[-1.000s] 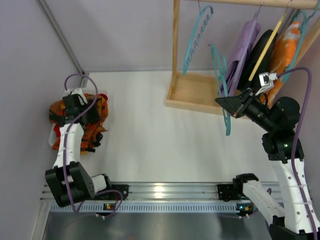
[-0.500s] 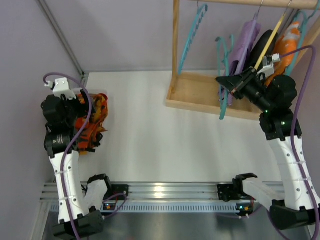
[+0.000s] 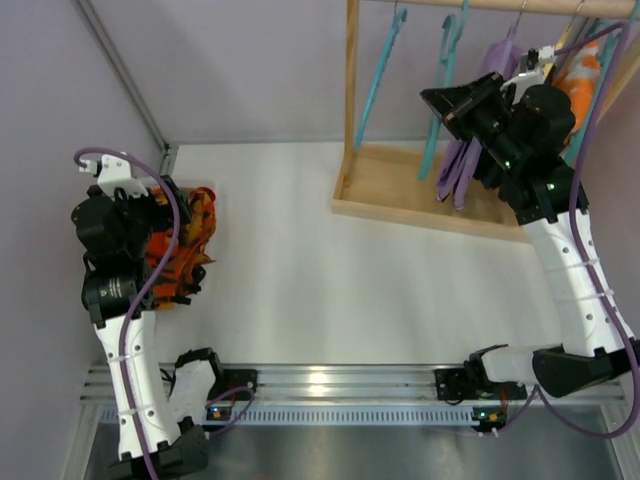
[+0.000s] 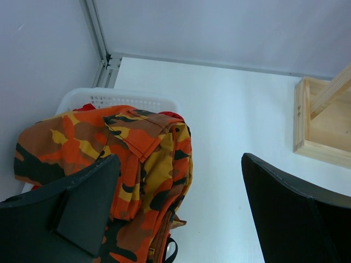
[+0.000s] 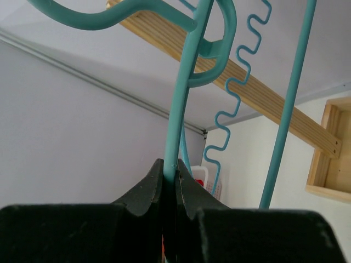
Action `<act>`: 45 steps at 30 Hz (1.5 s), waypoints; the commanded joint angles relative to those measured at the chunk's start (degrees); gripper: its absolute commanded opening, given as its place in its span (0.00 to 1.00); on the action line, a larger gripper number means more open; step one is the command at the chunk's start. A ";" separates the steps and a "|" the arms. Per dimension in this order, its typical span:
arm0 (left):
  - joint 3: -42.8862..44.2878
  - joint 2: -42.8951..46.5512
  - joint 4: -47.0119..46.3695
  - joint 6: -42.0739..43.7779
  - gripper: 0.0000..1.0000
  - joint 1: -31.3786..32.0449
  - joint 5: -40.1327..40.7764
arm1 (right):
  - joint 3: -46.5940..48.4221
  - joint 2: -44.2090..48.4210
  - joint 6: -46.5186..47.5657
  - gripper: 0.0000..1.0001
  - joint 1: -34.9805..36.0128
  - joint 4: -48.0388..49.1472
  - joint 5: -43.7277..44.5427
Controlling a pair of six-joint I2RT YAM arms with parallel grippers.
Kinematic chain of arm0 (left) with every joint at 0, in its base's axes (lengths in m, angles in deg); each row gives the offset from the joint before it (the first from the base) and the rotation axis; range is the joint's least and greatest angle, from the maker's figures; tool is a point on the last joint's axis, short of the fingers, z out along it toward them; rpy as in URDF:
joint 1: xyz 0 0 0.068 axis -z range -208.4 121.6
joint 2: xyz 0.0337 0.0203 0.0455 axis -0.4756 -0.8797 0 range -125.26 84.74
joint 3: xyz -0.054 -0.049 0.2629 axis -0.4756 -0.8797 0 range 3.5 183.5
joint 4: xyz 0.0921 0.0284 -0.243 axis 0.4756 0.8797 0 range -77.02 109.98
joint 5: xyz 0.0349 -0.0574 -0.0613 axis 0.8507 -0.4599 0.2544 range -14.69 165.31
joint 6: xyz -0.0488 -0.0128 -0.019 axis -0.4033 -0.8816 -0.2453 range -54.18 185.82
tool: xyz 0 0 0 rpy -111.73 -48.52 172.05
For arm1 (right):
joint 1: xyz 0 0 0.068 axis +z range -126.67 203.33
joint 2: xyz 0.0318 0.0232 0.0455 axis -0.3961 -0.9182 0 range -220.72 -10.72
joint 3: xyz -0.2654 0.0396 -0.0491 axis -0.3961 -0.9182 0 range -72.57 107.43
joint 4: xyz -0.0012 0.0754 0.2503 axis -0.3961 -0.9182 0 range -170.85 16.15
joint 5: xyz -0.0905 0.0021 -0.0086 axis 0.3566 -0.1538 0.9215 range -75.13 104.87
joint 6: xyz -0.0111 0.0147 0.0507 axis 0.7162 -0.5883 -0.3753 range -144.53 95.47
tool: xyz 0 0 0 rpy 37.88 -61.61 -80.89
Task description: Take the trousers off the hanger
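Trousers (image 4: pixel 137 159): camouflage cloth in orange, yellow, red and black. They lie heaped in and over the rim of a white basket (image 4: pixel 109 99), well to the left of the wooden rack (image 3: pixel 351 110), on the bench (image 3: pixel 320 280). No hanger is in them.

Hanger (image 5: pixel 176 126): teal plastic and bare of cloth. It is raised to the rack's top rail (image 5: pixel 263 104), just right of the rack's post, with a second teal hanger (image 3: pixel 378 75) near it.

Right claw (image 5: pixel 170 174): closed tight on the hanger's thin bar, which is pinched between the jaws with no gap showing.

Left claw (image 4: pixel 180 164): spread wide and holding nothing. It hangs above the trousers, well left of the rack.

Hook: level with the rail in the wrist view. It may be over the rail, but the angle does not settle whether it is seated.

Step in hand: the removal itself looks done. What is in hand is returning the empty hanger to the rack.

Next move: lower the hanger gently until its hook bears on the rail. Then part the jaws and draw back without knocking the neighbouring hangers or the purple garment (image 3: pixel 460 160). The left arm appears to have nothing further to do.
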 commanded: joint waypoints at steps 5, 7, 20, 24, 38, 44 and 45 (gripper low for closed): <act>3.41 1.46 -0.46 -2.16 0.98 -0.01 -1.79 | 10.35 -7.51 1.39 0.00 1.00 1.06 6.88; 3.58 2.07 -0.46 -2.16 0.98 0.08 -2.05 | 11.94 -10.06 2.00 0.00 1.00 2.03 6.80; 3.32 5.06 -0.46 -0.40 0.98 -0.01 -2.32 | 18.45 -20.35 2.18 0.00 0.91 6.25 4.87; 3.41 5.32 -0.37 -0.14 0.98 -0.01 -2.67 | 17.40 -22.10 2.53 0.00 0.83 7.48 3.55; 7.79 1.21 5.77 0.39 0.98 0.08 -8.12 | 13.80 -21.06 5.69 0.53 -0.32 11.18 -2.34; 9.21 -3.19 5.96 0.13 0.98 0.08 -11.02 | 9.58 -16.14 8.24 0.79 -0.23 9.60 -2.78; 9.64 -3.72 5.96 0.04 0.98 0.08 -11.20 | 9.32 -15.00 8.51 0.81 -0.23 9.50 -2.78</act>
